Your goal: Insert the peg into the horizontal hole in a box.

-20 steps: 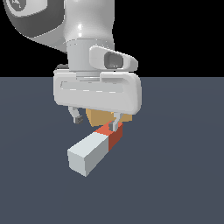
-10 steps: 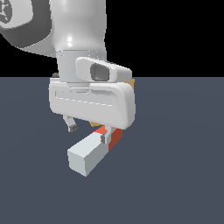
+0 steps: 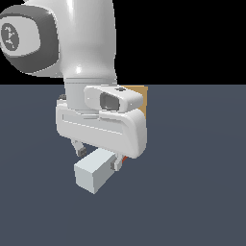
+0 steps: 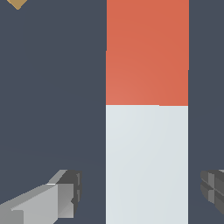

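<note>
Grey-white peg lies between the open tool fingers, gaps both sides

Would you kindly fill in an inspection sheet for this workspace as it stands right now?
Surface: flat dark blue-grey floor, bare where visible.
Job's things: peg lies flat on the floor, pale end toward the camera in the exterior view, red end mostly hidden by the arm. Box sits behind the arm, only a tan corner showing; its hole is hidden.
Clutter: nothing seen.
Grippers: claw is open, straddling the peg's pale part; the fingers stand on either side with gaps, not touching it.
Cables: nothing seen.
Surroundings: plain black backdrop above the floor.
</note>
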`<state>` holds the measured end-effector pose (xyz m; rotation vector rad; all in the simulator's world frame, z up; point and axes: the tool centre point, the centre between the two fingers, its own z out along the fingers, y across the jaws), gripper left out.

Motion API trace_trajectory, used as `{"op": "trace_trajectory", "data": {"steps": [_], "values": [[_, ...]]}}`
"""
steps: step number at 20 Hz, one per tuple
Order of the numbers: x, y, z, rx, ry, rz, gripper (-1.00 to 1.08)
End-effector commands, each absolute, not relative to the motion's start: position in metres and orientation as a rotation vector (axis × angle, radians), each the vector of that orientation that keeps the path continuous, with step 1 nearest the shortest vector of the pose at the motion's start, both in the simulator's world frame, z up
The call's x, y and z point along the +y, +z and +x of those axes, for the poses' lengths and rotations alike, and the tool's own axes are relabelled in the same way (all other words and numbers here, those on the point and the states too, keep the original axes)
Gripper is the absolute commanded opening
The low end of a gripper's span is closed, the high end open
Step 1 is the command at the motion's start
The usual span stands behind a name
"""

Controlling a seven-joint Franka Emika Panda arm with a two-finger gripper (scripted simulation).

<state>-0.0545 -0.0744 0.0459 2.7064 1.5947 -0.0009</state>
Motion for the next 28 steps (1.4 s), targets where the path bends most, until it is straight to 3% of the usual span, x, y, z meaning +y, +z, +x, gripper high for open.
{"op": "trace_trajectory", "data": {"steps": [1,7,8,28], "values": [[-0.074,0.034,-0.055,1.593,-0.001,2.708,1.00],[-0.074,0.024,-0.054,1.592,0.000,2.709,1.00],[-0.074,0.024,-0.054,1.592,0.000,2.709,-1.00],[-0.072,0.030,-0.037,1.719,0.000,2.628,-1.00]]}}
